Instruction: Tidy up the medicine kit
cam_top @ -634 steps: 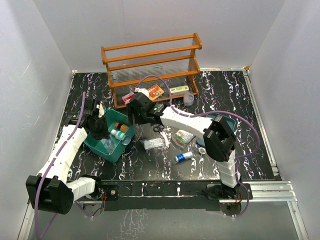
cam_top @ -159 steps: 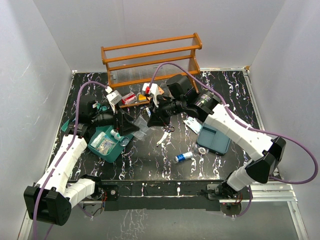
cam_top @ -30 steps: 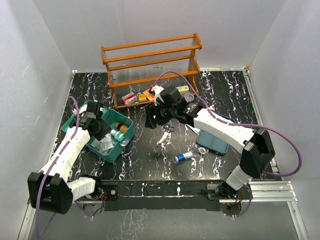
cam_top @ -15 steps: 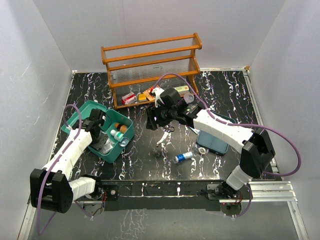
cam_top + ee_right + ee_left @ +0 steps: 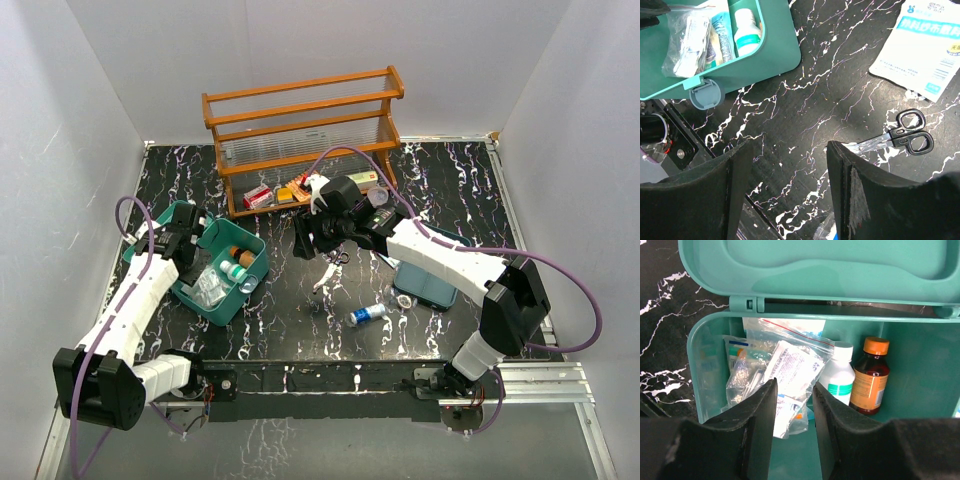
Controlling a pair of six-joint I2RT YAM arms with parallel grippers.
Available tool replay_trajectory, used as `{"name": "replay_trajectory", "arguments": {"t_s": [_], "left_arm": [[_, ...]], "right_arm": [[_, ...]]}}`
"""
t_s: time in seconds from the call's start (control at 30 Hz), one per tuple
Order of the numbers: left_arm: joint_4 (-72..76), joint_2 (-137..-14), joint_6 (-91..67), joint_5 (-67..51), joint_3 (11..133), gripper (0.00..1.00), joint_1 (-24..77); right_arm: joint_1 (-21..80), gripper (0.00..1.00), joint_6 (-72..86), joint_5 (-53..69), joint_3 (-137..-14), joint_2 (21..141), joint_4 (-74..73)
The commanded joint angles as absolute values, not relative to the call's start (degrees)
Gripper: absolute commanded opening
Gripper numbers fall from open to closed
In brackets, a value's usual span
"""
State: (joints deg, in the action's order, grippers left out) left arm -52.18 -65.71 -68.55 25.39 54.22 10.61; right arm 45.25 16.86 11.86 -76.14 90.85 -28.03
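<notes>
**Kit open, both grippers empty**

From above: finds the medicine kit (image 5: 232, 305) left of centre, lid thrown back leftward, long axis diagonal from near-left to far-right, latch facing right.

At left wrist: looks past the left gripper (image 5: 793, 390), narrowly parted and gripping nothing, into the kit.

At right wrist: shows the right gripper (image 5: 790, 147) spread wide, empty, over the table (image 5: 805, 115) near scissors (image 5: 900, 135).

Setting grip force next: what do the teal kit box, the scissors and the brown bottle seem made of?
The medicine kit looks like moulded plastic, teal, smooth semi-gloss: rounded walls, soft sheen on the lid. The scissors: bare metal blades that glint, black handles, probably plastic. The brown bottle: dark amber, glass or plastic, cannot tell; orange cap, paper-looking label.
</notes>
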Motion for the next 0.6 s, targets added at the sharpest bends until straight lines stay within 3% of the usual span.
{"name": "replay_trajectory", "arguments": {"t_s": [0.0, 0.2, 0.57], "left_arm": [[-49.28, -67.14, -66.5, 29.23, 50.92, 0.34, 10.44], [-43.21, -69.41, -63.65, 29.37, 47.05, 0.34, 10.4], [-53.73, -70.03, -71.95, 35.64, 45.52, 0.3, 10.38]], "right_arm": [[45.08, 0.58, 17.0, 11.14, -76.62, 89.58, -25.51], [45.09, 0.58, 16.88, 11.14, -76.85, 89.91, -26.07], [45.09, 0.58, 16.9, 11.07, -76.7, 90.03, -26.19]]}}
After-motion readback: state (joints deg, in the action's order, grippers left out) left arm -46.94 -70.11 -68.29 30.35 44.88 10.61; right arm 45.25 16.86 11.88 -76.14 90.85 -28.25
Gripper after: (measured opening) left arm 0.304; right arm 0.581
